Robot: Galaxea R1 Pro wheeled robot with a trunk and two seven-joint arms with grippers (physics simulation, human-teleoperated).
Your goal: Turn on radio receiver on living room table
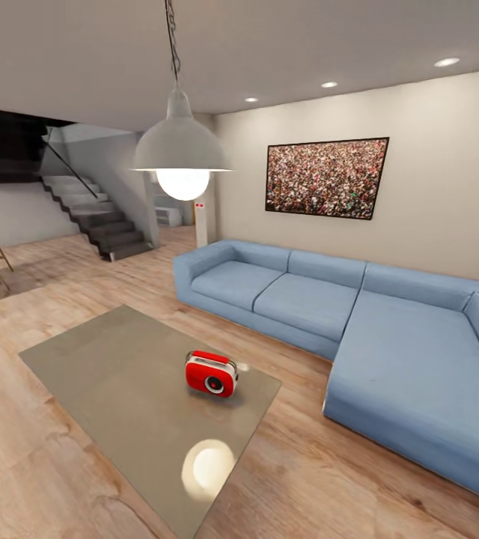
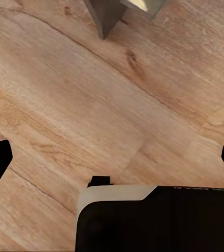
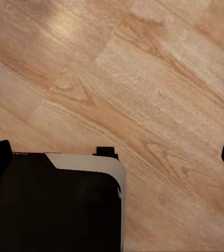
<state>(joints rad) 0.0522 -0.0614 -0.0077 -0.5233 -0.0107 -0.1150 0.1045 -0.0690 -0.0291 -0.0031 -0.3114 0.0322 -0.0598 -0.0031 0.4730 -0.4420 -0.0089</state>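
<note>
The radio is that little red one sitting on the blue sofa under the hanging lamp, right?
Not quite. The head view shows the red radio sitting on the low grey table, in front of the blue sofa, near the hanging lamp.

The radio receiver stands on the table, the sofa behind it.

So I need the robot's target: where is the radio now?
Head view: the radio receiver stands on the grey table, near its sofa-side edge, left of the blue sofa.
</note>
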